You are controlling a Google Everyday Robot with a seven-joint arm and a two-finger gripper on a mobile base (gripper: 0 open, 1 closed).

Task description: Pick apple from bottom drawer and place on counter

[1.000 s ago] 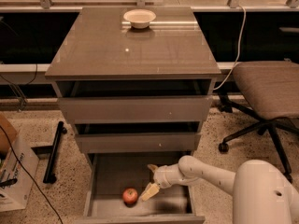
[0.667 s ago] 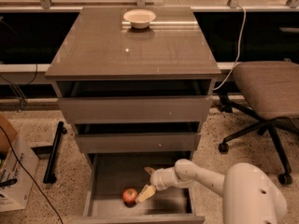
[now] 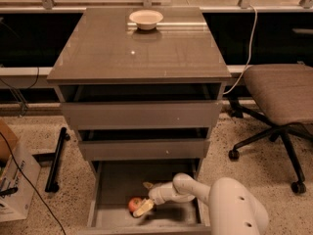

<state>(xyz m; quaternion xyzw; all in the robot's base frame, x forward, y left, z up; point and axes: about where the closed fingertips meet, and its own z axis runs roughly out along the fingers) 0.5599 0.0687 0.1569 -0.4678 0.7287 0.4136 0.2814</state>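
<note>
Warm, dim light on a speckled terrazzo floor [image 3: 73, 195]; a brown-seated office chair [image 3: 281, 89] on castors stands at the view's right; a cardboard box [image 3: 17, 180] and a black bar [image 3: 56, 160] lie at its left; dark panels [image 3: 29, 38] above a pale ledge [image 3: 24, 72] run behind; my gripper [image 3: 144, 198], fingers spread, sits low inside the bottom drawer [image 3: 117, 177].

The open two-finger gripper [image 3: 145, 198] lies low in the deep grey-brown bottom drawer [image 3: 112, 180]. Its pale lower finger [image 3: 143, 209] covers the right side of the small red-orange apple [image 3: 132, 203]; whether the two touch cannot be told. The rounded white arm [image 3: 230, 204] hides the drawer's right floor and is cut off by the lower edge, as is the drawer's front. The brown padded office chair [image 3: 279, 89] runs off the right edge, and the cardboard box [image 3: 14, 180] off the left.
</note>
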